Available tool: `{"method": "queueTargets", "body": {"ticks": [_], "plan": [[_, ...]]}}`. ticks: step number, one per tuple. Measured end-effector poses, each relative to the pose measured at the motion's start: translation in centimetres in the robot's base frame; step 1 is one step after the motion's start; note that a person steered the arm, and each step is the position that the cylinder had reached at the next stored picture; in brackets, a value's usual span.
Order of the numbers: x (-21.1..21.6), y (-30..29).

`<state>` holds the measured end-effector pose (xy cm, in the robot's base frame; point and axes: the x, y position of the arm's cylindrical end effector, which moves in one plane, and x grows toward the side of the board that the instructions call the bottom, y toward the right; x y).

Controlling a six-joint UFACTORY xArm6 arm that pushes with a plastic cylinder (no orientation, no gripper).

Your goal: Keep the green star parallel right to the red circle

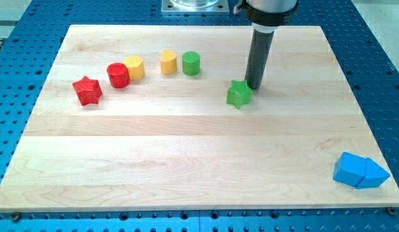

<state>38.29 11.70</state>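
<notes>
The green star (238, 94) lies on the wooden board (186, 161), right of centre in the upper half. My tip (253, 87) stands just at the star's upper right edge, touching or nearly touching it. The red circle (118, 75) is far to the view's left, slightly higher than the star, with a yellow hexagon block (134, 67) touching its right side.
A red star (87, 90) lies left of the red circle. A yellow block (168, 62) and a green circle (191, 63) sit between the red circle and the green star. Two blue blocks (359, 171) lie at the board's lower right corner.
</notes>
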Motion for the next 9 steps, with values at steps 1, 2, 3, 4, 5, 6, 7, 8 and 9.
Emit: {"method": "queueTargets", "body": {"ticks": [1,2,3,4,5,6,7,8,9], "plan": [[5.0,4.6],[10.2,5.4],[10.7,1.2],[8.7,-1.6],[7.0,-2.2],[4.4,-2.4],[2.0,-2.9],[1.5,-2.9],[0.0,-2.8]]}}
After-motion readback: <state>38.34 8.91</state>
